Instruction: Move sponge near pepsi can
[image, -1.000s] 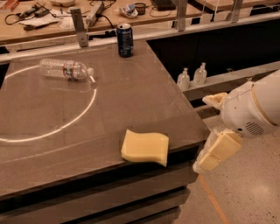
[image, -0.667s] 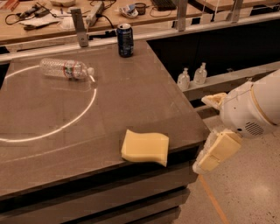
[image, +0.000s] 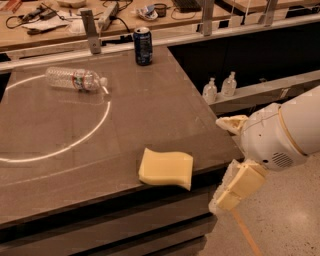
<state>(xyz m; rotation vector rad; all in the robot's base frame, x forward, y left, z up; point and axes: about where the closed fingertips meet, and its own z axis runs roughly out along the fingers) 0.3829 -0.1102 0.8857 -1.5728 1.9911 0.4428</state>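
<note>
The sponge, a pale yellow foam pad with wavy edges, lies flat near the front right edge of the dark table. The pepsi can, dark blue with a silver rim, stands upright at the far edge of the table, well behind the sponge. My gripper hangs off the table's right edge, just right of the sponge and a little higher. Its two pale yellow fingers are spread apart and hold nothing.
A clear plastic water bottle lies on its side at the far left, beside a bright ring of light on the table. Two small bottles stand on a ledge to the right. A cluttered workbench runs behind.
</note>
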